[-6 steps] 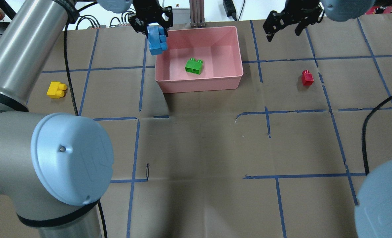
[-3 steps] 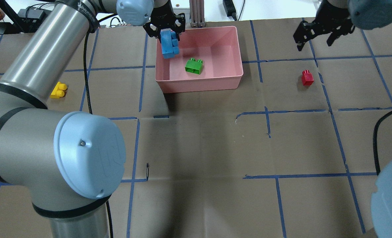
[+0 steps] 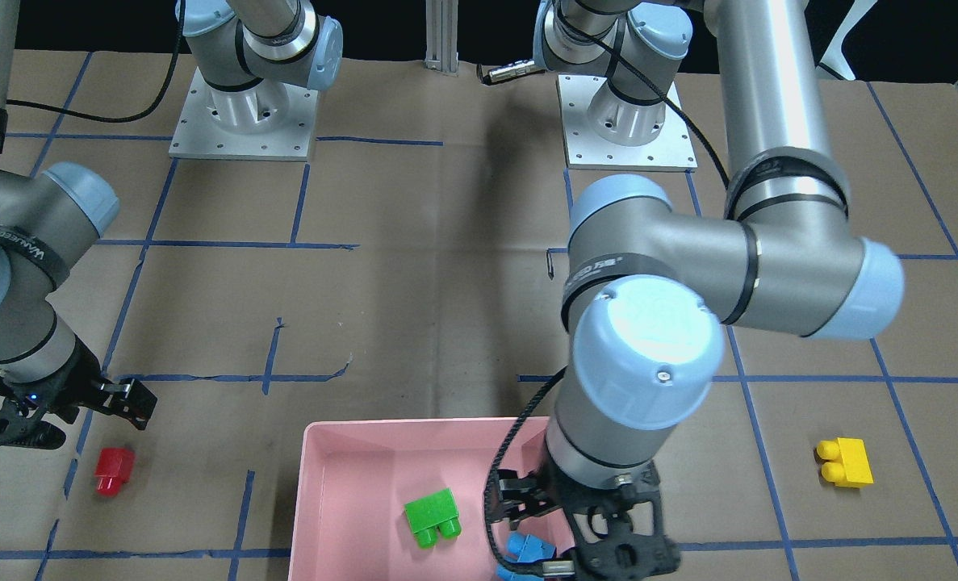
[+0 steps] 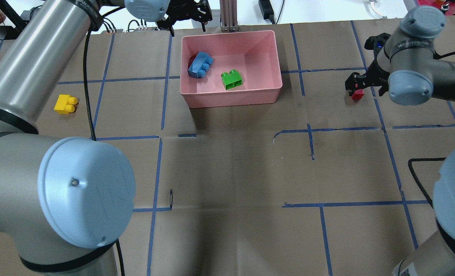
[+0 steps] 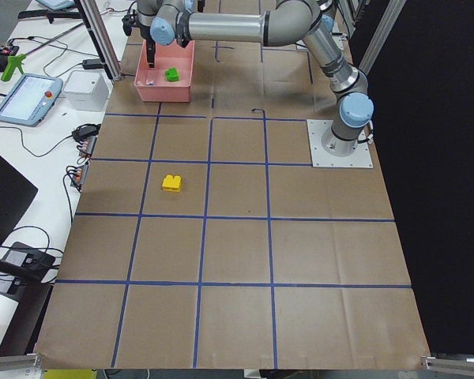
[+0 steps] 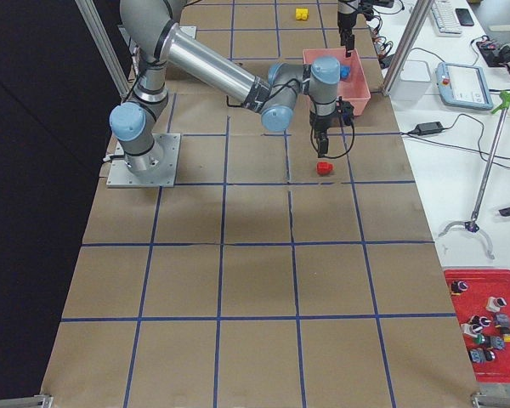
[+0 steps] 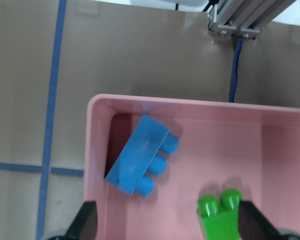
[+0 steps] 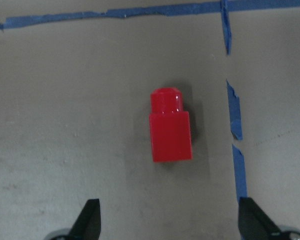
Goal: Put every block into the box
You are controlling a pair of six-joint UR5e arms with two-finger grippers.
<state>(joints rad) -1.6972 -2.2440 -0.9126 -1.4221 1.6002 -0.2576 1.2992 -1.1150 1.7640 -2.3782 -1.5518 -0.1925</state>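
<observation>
The pink box (image 4: 231, 100) stands at the table's far middle. The light blue brick (image 4: 200, 65) lies tilted in its left corner, beside the green brick (image 4: 231, 79); both show in the left wrist view, blue (image 7: 140, 162) and green (image 7: 220, 212). My left gripper (image 4: 187, 19) is open and empty above the box's far-left edge. The yellow brick (image 4: 65, 104) lies on the table at the left. The small red brick (image 4: 357, 94) lies at the right. My right gripper (image 4: 365, 86) is open just above it, with the red brick (image 8: 170, 132) between the fingers' line.
An aluminium post (image 4: 229, 15) stands just behind the box. Cables trail from both arms over the brown paper with its blue tape grid. My left arm's big elbow (image 4: 85, 191) fills the near left of the overhead view.
My left gripper let go of the blue brick, which now lies in the box, and pulled back. The green brick shifted slightly. My right gripper moved down over the red brick.
</observation>
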